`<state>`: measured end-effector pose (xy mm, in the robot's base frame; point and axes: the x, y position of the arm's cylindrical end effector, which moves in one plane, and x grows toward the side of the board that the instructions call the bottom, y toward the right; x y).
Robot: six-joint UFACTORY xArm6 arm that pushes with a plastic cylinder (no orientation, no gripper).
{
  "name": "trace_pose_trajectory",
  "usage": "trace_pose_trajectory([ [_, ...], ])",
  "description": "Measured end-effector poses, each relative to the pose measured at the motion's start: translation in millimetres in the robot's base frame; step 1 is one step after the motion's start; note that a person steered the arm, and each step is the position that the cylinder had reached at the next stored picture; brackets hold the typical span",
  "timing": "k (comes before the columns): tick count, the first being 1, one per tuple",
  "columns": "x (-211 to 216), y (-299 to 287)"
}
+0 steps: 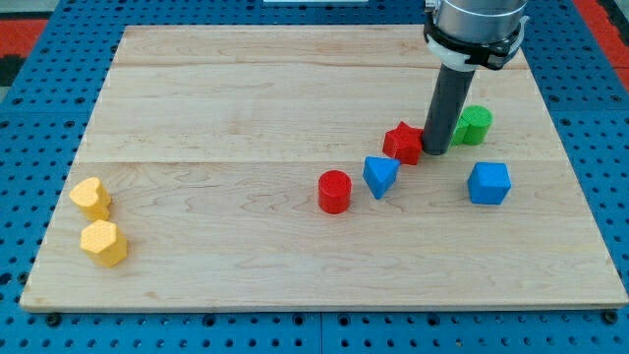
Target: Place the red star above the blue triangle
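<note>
The red star (402, 143) lies right of the board's centre. The blue triangle (379, 176) sits just below it and slightly to the left, nearly touching. My tip (434, 152) rests on the board against the star's right side, between the star and a green block (473, 125).
A red cylinder (334, 191) stands left of the triangle. A blue cube (488, 183) lies at the lower right of my tip. A yellow heart (89, 197) and a yellow hexagon block (104, 243) sit at the left edge. The wooden board (246, 98) lies on a blue pegboard.
</note>
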<state>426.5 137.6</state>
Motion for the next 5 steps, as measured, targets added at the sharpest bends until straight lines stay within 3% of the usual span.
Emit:
trace_pose_trajectory([
  [5,0,-11],
])
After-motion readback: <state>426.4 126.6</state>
